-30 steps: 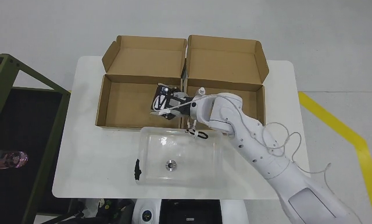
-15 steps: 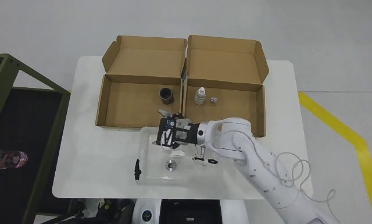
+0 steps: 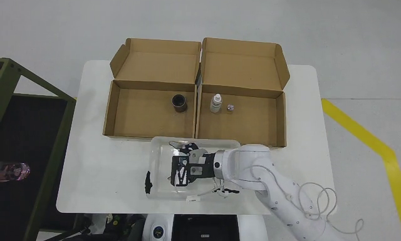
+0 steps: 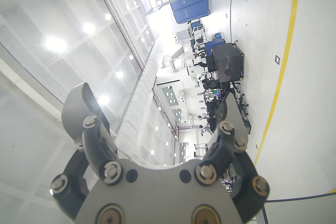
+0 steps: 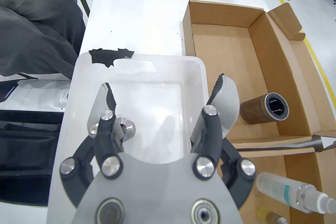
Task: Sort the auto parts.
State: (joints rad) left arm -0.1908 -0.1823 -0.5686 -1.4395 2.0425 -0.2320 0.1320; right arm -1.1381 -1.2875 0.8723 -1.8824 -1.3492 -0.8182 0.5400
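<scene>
While our right gripper [image 5: 164,82] hangs wide open and empty over the bin [image 5: 173,59], the small metal part [image 5: 127,128] lies seemingly beside one finger, toward the bin's edge away from the boxes [image 5: 223,51]; closing, we could knock it aside.

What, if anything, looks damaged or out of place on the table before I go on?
A ragged black scrap clings to the rim of the clear bin, at its short end away from the right arm. Its torn outline suggests ripped tape, not a part. The two cardboard boxes and their contents look in order.
</scene>
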